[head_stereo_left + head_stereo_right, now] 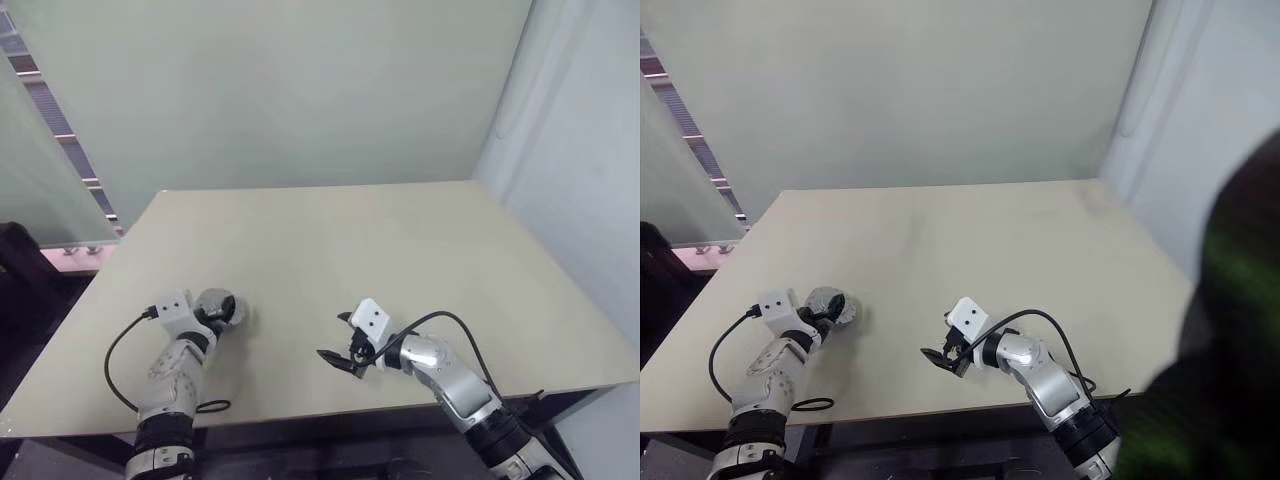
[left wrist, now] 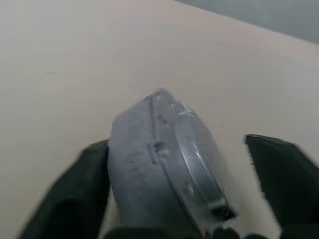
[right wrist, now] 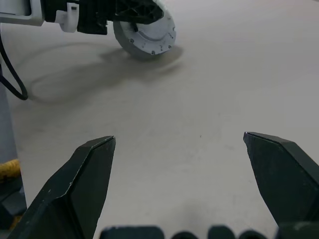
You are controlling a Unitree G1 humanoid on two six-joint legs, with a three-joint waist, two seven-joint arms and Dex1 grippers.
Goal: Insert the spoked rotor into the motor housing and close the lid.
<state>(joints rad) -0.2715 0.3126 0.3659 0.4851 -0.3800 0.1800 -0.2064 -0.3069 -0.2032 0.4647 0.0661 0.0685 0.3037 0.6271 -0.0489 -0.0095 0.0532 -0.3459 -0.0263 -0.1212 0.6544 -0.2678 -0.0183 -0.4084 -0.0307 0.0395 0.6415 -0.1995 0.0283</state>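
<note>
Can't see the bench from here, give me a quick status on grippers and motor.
Left gripper open around the assembled motor, tilted on edge on the table. Right gripper open, empty. Nothing in the way.

one table [image 1: 330, 250], beige and flat. one round grey metal disc assembly [image 1: 217, 308], standing tilted on edge near the table's left front. two robot claws: the left claw [image 1: 212, 312] at that disc, the right claw [image 1: 347, 345] near the table's front middle. each claw has two black fingers.

Beige table [image 1: 400, 260], motor housing [image 1: 222, 309] on it
</note>
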